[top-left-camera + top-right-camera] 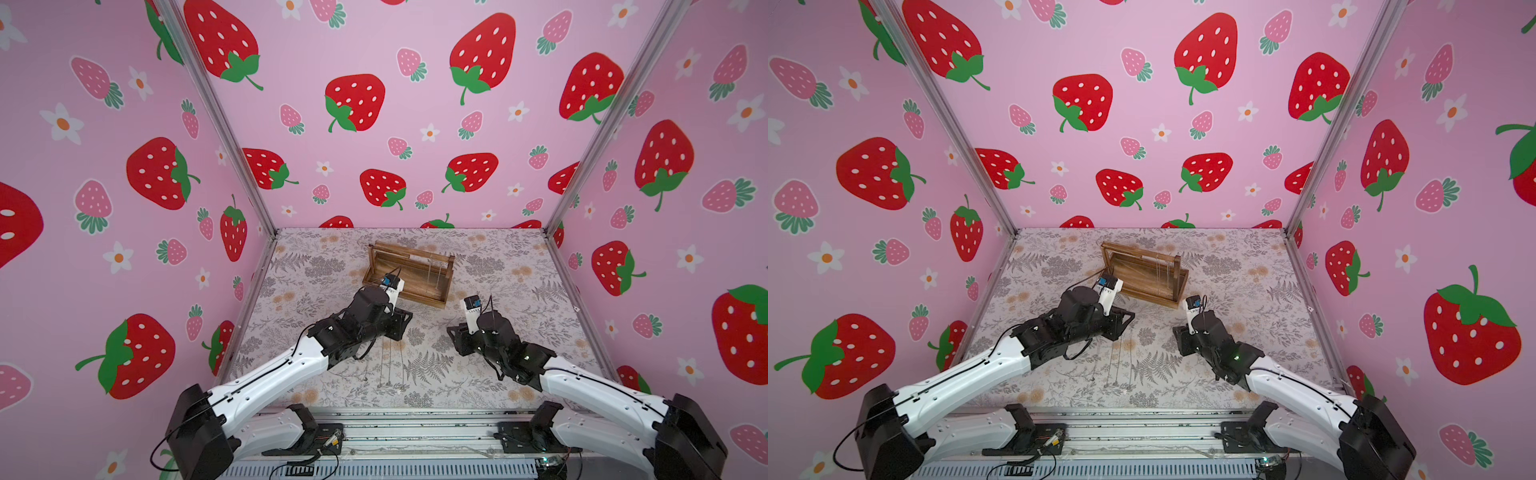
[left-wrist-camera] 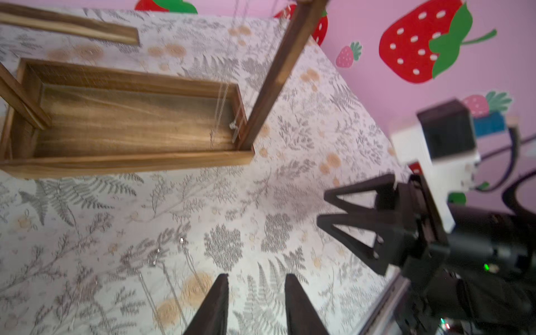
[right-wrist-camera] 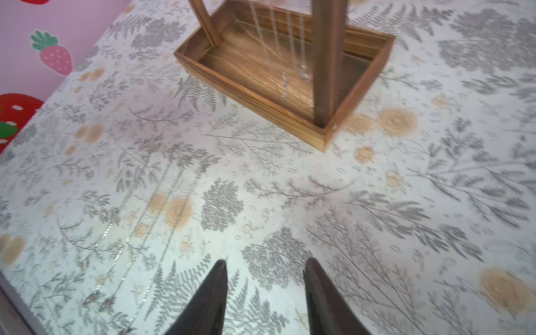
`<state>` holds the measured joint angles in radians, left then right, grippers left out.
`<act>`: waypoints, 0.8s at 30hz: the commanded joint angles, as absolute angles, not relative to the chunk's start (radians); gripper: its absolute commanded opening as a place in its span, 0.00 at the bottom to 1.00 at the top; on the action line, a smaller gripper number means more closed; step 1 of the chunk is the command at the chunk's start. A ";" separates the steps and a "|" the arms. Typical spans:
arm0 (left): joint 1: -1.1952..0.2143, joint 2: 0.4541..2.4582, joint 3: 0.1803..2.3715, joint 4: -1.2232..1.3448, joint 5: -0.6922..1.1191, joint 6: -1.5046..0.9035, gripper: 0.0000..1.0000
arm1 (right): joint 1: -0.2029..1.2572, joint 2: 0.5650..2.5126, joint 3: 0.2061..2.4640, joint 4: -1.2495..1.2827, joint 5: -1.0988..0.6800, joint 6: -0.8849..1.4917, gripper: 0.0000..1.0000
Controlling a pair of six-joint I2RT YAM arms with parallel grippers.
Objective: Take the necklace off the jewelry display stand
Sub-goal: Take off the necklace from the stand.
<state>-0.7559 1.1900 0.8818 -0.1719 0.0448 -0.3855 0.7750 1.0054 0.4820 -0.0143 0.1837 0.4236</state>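
In both top views I see the jewelry display stand (image 1: 419, 297) (image 1: 1154, 300) near the back of the flowery table (image 1: 519, 299), sitting a bit slanted. Thin hanging necklaces (image 1: 436, 270) drop from its top bars near its right post. My left pincer (image 1: 400, 326) is just in front of the stand's left end, and the camera box on that wrist covers the tray's corner there. My right pincer (image 1: 455, 336) is in front of the stand's right end, apart from it. From up here I cannot tell how wide either pincer is. Loose chains (image 1: 388, 365) lie flat on the table between my two arms.

In the left wrist view, the left pincer (image 2: 256, 278) has a medium gap with nothing in it. I see only table between its fingers (image 2: 217, 304). The stand is farther off, and the hanging necklaces dangle into its tray beside a post. The right pincer shows off to the side with its fingers spread, holding nothing. A loose chain glints on the table.

In the right wrist view, the right pincer (image 3: 265, 262) is open and empty. The stand's near post hides part of the hanging necklaces. The loose chains lie off to one side
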 commanded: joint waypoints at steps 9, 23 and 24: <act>-0.666 1.483 1.075 0.120 0.205 -0.340 0.34 | 0.669 0.919 0.423 -0.054 0.268 0.509 0.44; -0.661 1.627 1.176 0.233 0.111 -0.273 0.35 | 0.664 0.919 0.433 -0.058 0.244 0.509 0.44; -0.659 1.639 1.184 0.239 0.108 -0.270 0.34 | 0.663 0.919 0.433 -0.057 0.241 0.509 0.44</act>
